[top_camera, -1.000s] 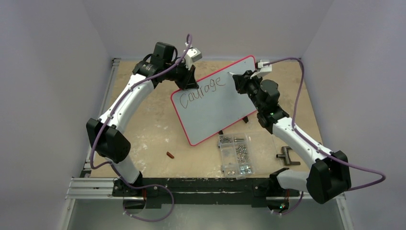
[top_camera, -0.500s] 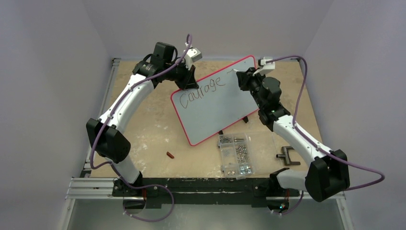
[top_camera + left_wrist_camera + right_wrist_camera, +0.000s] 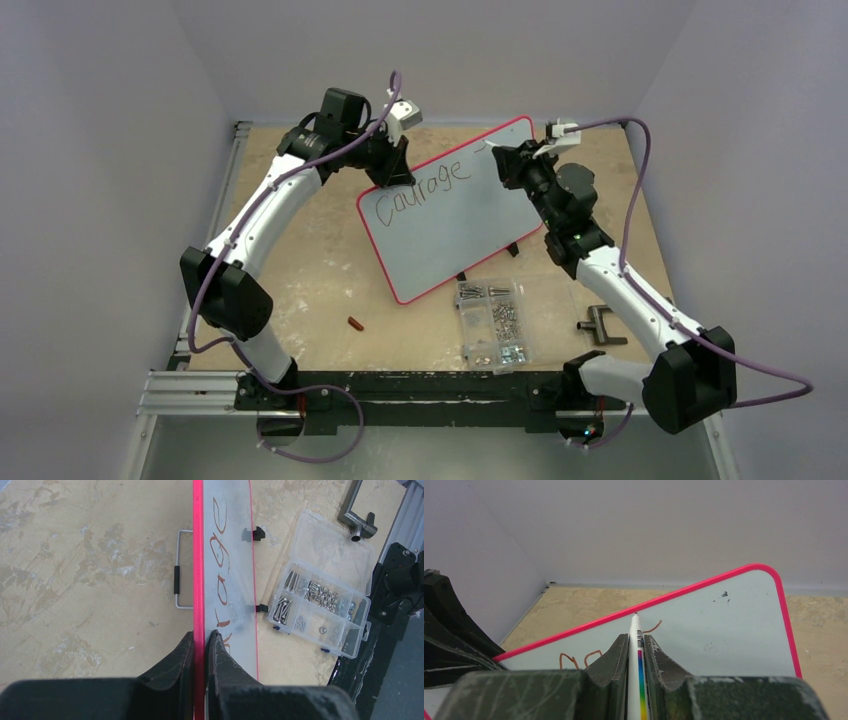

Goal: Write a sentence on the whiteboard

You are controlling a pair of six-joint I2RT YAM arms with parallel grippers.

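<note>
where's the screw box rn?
Top view: the clear screw box sits on the table right of centre, just in front of the whiteboard, with a metal T-handle to its right.

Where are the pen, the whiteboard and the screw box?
Rainbow-striped white marker pen [image 3: 635, 629]: right wrist view, white barrel near its tip.
Pink-rimmed white rectangular whiteboard [image 3: 458, 236]: top view, bare lower face.
Clear plastic compartment box of screws [image 3: 332, 545]: left wrist view, bare clear panel.
</note>
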